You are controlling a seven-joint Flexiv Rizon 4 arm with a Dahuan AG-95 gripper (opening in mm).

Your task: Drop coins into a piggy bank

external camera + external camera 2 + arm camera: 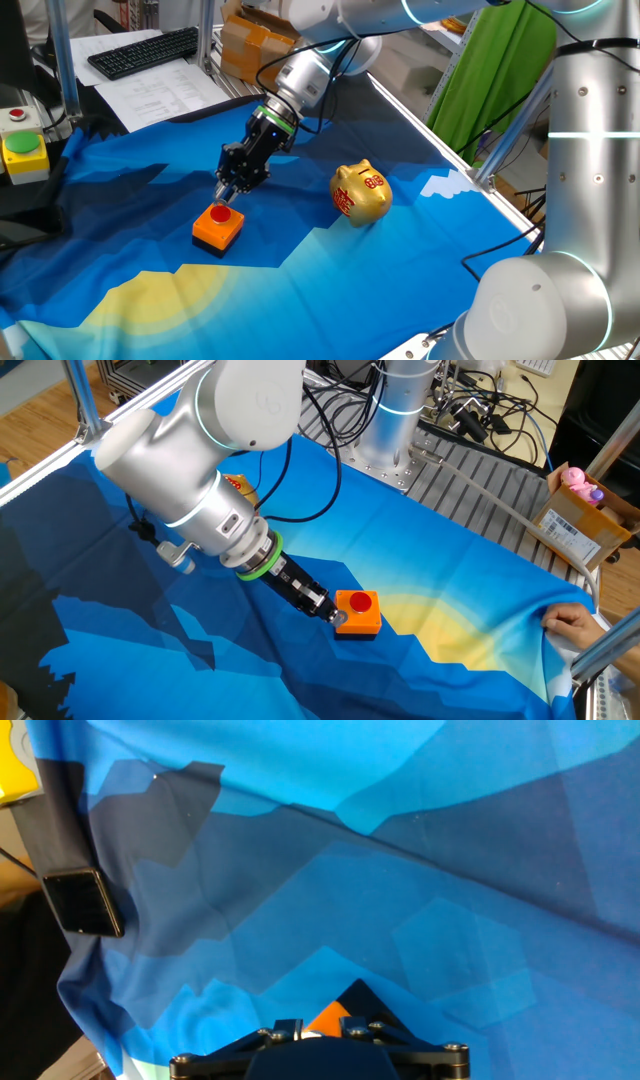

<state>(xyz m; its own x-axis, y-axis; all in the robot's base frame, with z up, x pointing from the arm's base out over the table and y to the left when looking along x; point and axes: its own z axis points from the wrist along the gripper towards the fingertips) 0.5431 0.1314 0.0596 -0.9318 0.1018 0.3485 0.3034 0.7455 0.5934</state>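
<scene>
Piggy bank [361,194] almost wholly hidden behind the arm in the other fixed view, absent from the hand view. Orange block [330,1018] mostly covered by the gripper [320,1038] body there. Fingertips visible in both fixed views. One silver coin discernible, held between them.

Glossy gold piggy bank [361,193], matt cloth [300,290]

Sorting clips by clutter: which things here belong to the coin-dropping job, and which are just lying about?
Belonging to the job:
shiny gold pig-shaped piggy bank
two-finger gripper, over the orange block with a red top; silver coin visible between its fingertips

Lying about:
black keyboard
yellow box with a green button
cardboard box
</scene>
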